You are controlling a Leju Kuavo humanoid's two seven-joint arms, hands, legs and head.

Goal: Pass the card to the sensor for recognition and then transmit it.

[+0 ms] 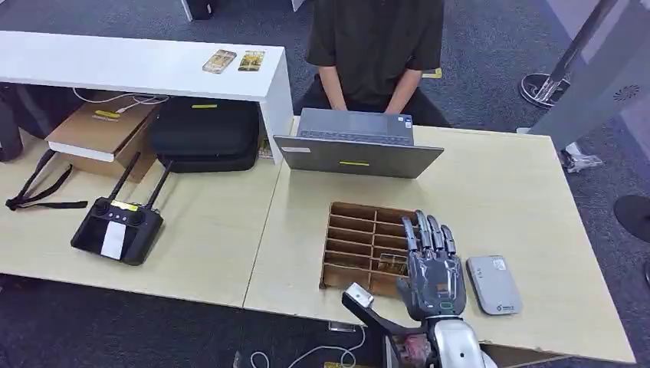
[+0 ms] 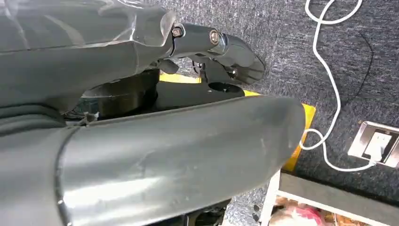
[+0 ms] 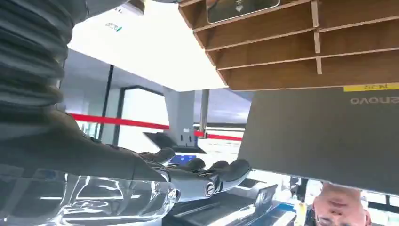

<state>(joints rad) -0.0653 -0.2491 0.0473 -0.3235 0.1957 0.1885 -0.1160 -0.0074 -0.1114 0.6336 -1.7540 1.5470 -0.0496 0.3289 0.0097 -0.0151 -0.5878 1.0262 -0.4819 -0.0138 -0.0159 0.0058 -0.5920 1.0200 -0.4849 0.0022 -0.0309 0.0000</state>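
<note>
A wooden slotted tray sits on the near part of the pale table. My right hand hovers over its near right slots, fingers stretched out and apart, holding nothing. Just left of the hand, a card shows in one slot, partly hidden. The grey sensor pad lies flat to the right of the hand. In the right wrist view, the tray with a card in a slot appears at the top of the picture. My left hand hangs beside my body over the carpet, with nothing in it.
A person sits across the table behind a grey laptop. Two cards lie on a white shelf. A black remote controller, a black bag and a cardboard box are on the left table.
</note>
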